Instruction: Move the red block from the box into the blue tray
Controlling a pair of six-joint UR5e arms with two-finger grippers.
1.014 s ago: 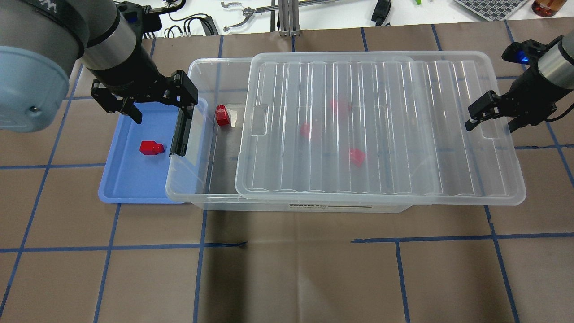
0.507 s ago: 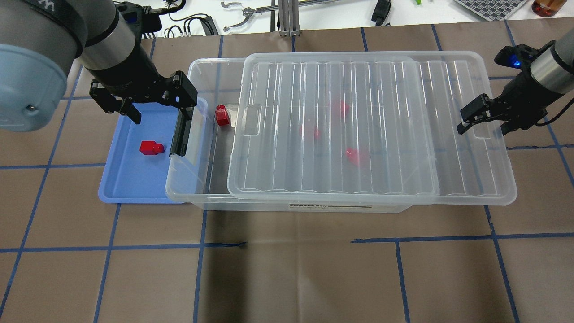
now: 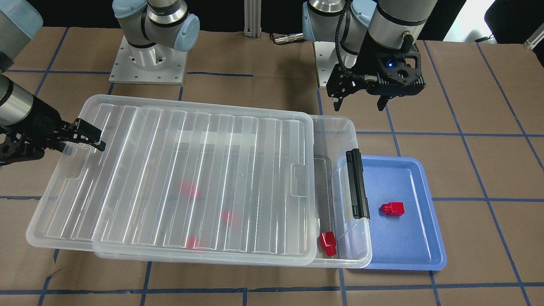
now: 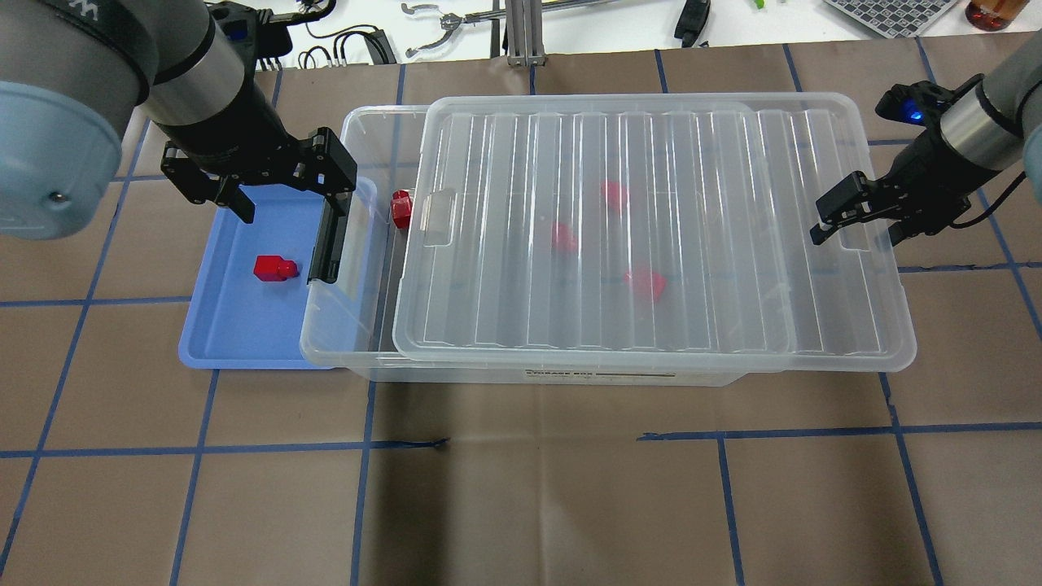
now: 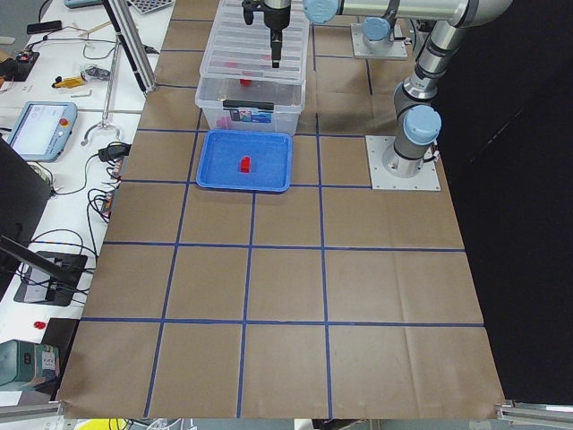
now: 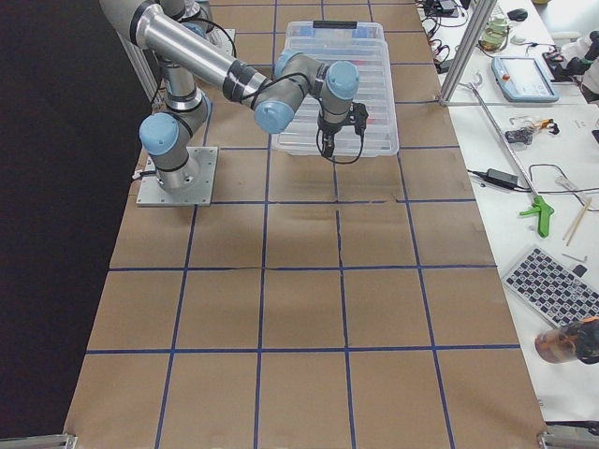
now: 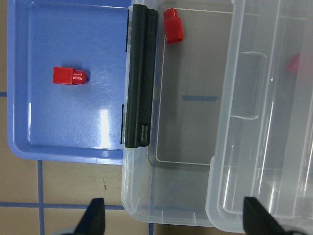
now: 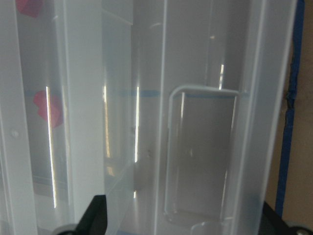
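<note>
One red block [image 4: 275, 268] lies in the blue tray [image 4: 236, 330], also in the left wrist view as red block [image 7: 69, 76]. Another red block [image 4: 400, 209] sits in the uncovered left end of the clear box [image 4: 338, 325], by the lid's edge. Three more show blurred through the ribbed lid [image 4: 651, 325]. My left gripper [image 4: 291, 207] hangs open and empty above the tray's far edge and the black latch [image 4: 330, 240]. My right gripper [image 4: 859, 234] is open, its fingers straddling the handle recess at the lid's right end.
The lid overhangs the box on the right. The tray touches the box's left end under its rim. Tools, cables and a tablet lie on the white bench [image 4: 602, 20] beyond the table. Brown paper with blue tape lines covers the table [image 4: 521, 488].
The lid has slid left across the box together with my right gripper, narrowing the uncovered gap at the left end. The left arm and the blocks have not moved.
</note>
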